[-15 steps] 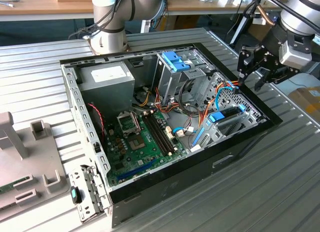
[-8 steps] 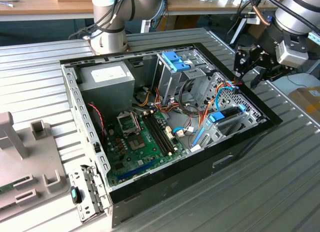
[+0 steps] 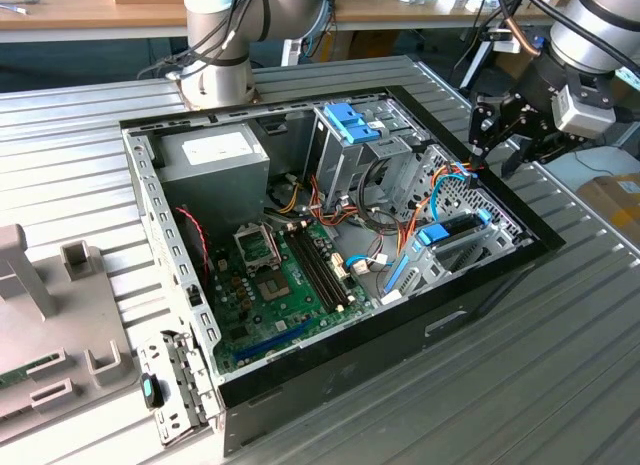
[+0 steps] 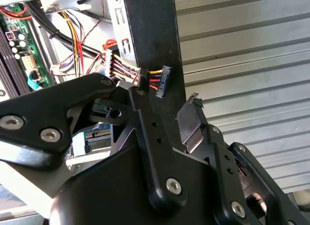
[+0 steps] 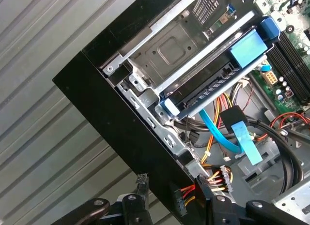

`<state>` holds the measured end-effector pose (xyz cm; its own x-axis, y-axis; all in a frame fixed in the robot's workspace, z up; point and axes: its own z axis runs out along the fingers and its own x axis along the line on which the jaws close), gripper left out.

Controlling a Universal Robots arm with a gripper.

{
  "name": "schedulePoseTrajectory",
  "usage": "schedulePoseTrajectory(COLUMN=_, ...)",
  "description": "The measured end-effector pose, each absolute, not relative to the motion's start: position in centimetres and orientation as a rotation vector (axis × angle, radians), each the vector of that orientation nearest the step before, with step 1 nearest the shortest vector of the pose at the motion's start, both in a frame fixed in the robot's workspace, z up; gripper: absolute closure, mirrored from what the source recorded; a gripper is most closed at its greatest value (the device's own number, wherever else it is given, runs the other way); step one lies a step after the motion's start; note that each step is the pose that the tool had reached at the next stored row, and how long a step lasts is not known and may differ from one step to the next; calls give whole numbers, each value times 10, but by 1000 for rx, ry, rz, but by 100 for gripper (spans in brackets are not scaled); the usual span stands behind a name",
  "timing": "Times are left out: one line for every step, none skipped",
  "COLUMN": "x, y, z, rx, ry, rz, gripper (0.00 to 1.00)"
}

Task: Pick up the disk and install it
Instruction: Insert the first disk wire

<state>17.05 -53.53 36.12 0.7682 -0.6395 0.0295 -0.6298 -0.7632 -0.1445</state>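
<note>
The disk [image 3: 446, 233], in its bright blue carrier, lies slotted in the drive bay at the open computer case's [image 3: 540, 247] side on the exterior view's right. In the first wrist view the disk [image 5: 218, 84] sits in the metal cage, its blue handle toward the motherboard. My gripper [image 3: 492, 145] hovers over the case's rim just beyond that bay. It is open in both wrist views, gripper [image 4: 164, 97] and gripper [image 5: 171, 182], with the black case wall between its fingers. One fingertip [image 4: 135, 89] is next to a power connector [image 4: 121, 70] with coloured wires. It holds nothing.
A second arm's base [image 3: 215, 45] stands behind the case. Inside are the motherboard [image 3: 280, 275], a power supply [image 3: 215, 150] and a silver cage with a blue latch [image 3: 350, 123]. A blue flat cable [image 5: 220, 135] hangs below the bay. Grey fixtures [image 3: 40, 315] occupy the ribbed table's left.
</note>
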Motion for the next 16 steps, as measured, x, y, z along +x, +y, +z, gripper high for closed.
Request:
schedulePoseTrajectory(x=170, y=-535, z=361, rx=-2834, ry=1022, rz=-116, gripper=50)
schedulePoseTrajectory(x=170, y=-535, z=361, rx=-2834, ry=1022, rz=-116, gripper=50)
schedulePoseTrajectory(x=170, y=-535, z=361, rx=-2834, ry=1022, rz=-116, gripper=50)
schedulePoseTrajectory(x=170, y=-535, z=361, rx=-2834, ry=1022, rz=-116, gripper=51)
schedulePoseTrajectory(x=170, y=-535, z=361, rx=-2834, ry=1022, rz=-116, gripper=51)
schedulePoseTrajectory(x=170, y=-535, z=361, rx=-2834, ry=1022, rz=-116, gripper=58)
schedulePoseTrajectory(x=170, y=-535, z=361, rx=-2834, ry=1022, rz=-116, gripper=58)
schedulePoseTrajectory(x=170, y=-535, z=361, rx=-2834, ry=1022, rz=-116, gripper=58)
schedulePoseTrajectory(x=170, y=-535, z=361, rx=-2834, ry=1022, rz=-116, gripper=58)
schedulePoseTrajectory(x=170, y=-535, z=361, rx=-2834, ry=1022, rz=-116, gripper=58)
schedulePoseTrajectory(x=169, y=-535, z=361, rx=-2834, ry=1022, rz=-116, gripper=58)
schedulePoseTrajectory(x=169, y=-535, z=361, rx=-2834, ry=1022, rz=-116, gripper=58)
schedulePoseTrajectory(x=169, y=-535, z=361, rx=-2834, ry=1022, rz=-116, gripper=67)
schedulePoseTrajectory(x=169, y=-535, z=361, rx=-2834, ry=1022, rz=-116, gripper=67)
schedulePoseTrajectory(x=168, y=-535, z=362, rx=-2834, ry=1022, rz=-118, gripper=67)
schedulePoseTrajectory(x=168, y=-535, z=362, rx=-2834, ry=1022, rz=-118, gripper=67)
